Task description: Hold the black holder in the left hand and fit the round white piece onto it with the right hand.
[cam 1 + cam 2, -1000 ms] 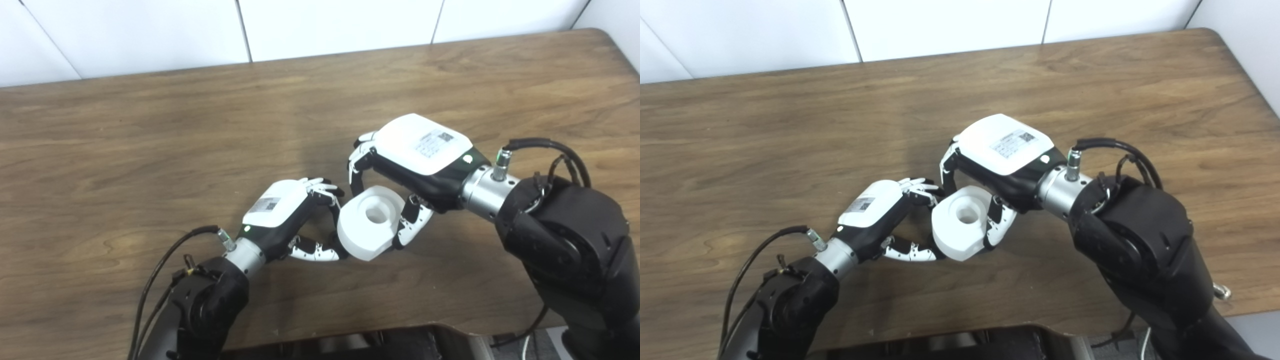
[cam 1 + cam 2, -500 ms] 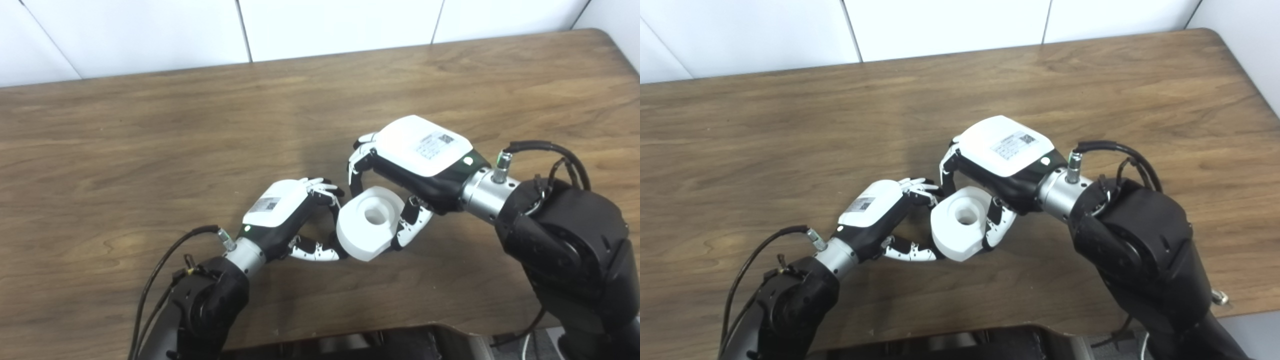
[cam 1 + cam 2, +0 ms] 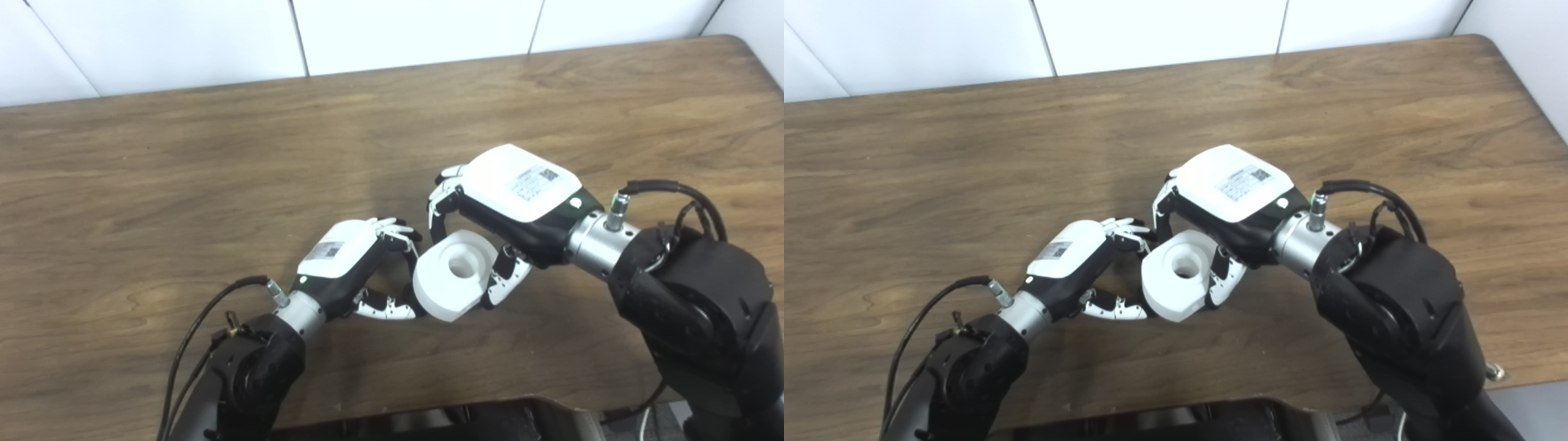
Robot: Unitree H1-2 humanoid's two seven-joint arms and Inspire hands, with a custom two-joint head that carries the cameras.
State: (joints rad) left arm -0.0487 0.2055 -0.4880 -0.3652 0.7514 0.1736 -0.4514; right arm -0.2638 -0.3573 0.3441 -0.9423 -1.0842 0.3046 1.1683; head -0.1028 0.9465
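Two robot hands meet over the middle of a brown wooden bench [image 3: 184,153], with a round white piece [image 3: 453,274] caught between them. The right hand [image 3: 511,199], its arm entering from the right side, grasps the piece from above and behind: curled fingers [image 3: 438,205] hook over its far edge while the thumb [image 3: 499,283] presses against its near right side. The piece is a thick white ring with a raised inner collar and a round hole at its centre, tilted so that the hole faces up and toward the cameras; its lower edge is held up off the bench surface. The left hand [image 3: 349,260], reaching in from the lower left, is part open at the piece's left side, its upper fingers bent in by the rim and its thumb stretched along the bench under the piece's lower left edge. The black holder cannot be made out clearly, since the dark fingers and the white piece cover the spot at the hand's fingertips, so what the left hand touches or grips there cannot be told. White wall panels [image 3: 416,30] run behind the bench's far edge
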